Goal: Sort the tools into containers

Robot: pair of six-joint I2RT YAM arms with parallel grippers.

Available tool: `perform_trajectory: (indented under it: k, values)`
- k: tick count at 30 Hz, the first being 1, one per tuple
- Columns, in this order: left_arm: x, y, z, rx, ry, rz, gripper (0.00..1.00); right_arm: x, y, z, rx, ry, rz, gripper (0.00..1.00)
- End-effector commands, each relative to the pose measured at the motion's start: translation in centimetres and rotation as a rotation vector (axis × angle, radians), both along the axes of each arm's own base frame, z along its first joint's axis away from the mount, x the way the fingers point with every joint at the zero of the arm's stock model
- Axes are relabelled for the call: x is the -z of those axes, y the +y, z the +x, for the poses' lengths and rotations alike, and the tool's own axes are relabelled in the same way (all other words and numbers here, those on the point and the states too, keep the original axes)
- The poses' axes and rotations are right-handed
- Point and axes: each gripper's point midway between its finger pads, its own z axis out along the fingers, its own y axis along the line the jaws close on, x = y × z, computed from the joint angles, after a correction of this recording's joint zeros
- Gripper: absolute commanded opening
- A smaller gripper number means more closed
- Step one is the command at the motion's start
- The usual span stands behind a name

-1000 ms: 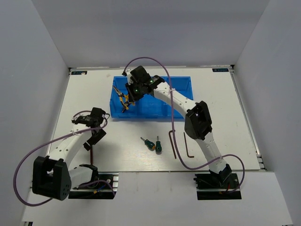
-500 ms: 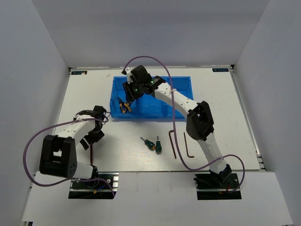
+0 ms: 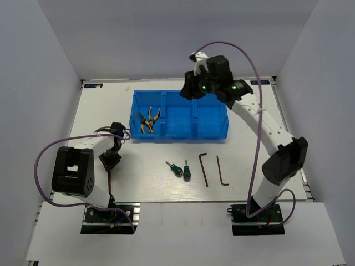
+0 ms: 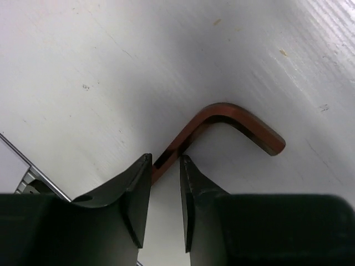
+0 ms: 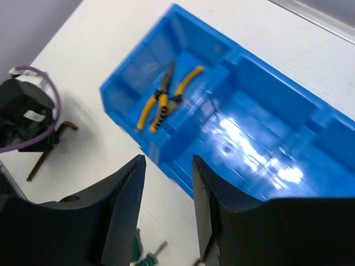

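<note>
Left of the blue bin point(image 3: 183, 134) and nearer the arm bases, the left gripper point(image 4: 165, 160) straddles a hex key point(image 4: 233, 117). Its narrow jaws do not yet pinch the key. Pliers point(image 3: 148, 119) lie in the bin's left compartment. Two screwdrivers point(image 3: 176, 169) and two more hex keys point(image 3: 204, 169) lie in front of the bin. Above its far rim hangs the right gripper point(image 5: 167, 160), jaws apart and empty.

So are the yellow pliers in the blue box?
In. The pliers lie inside the left end compartment of the box.
</note>
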Motion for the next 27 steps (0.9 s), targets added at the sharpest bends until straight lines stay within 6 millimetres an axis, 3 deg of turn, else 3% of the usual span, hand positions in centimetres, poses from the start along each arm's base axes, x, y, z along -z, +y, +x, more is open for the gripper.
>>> perform_trajectory:
  k: [1,5,8,14,15,20,27]
  values:
    - [2.5,-1.0,0.0,-0.011,-0.005,-0.078,0.37,0.8,-2.9,-0.1,0.036,0.031,0.005,0.45]
    - [2.7,-1.7,0.5,0.019,-0.015,-0.117,0.26,2.8,-6.6,-0.8,0.09,0.08,-0.027,0.45]
    - [2.8,-2.7,2.1,0.048,-0.052,-0.174,0.17,4.4,-9.5,-1.0,0.133,0.104,-0.053,0.45]
    - [2.0,-4.1,4.2,0.102,-0.113,-0.245,0.04,6.6,-12.7,-2.2,0.174,0.146,-0.084,0.45]
    - [1.6,-4.1,4.6,0.104,-0.131,-0.247,0.0,6.6,-12.9,-2.3,0.177,0.144,-0.084,0.45]
    - [0.2,-5.1,5.9,0.147,-0.195,-0.287,0.0,7.7,-14.2,-3.1,0.192,0.175,-0.083,0.45]
    - [-0.8,-5.7,6.5,0.168,-0.24,-0.317,0.0,7.2,-14.8,-3.2,0.208,0.182,-0.059,0.45]
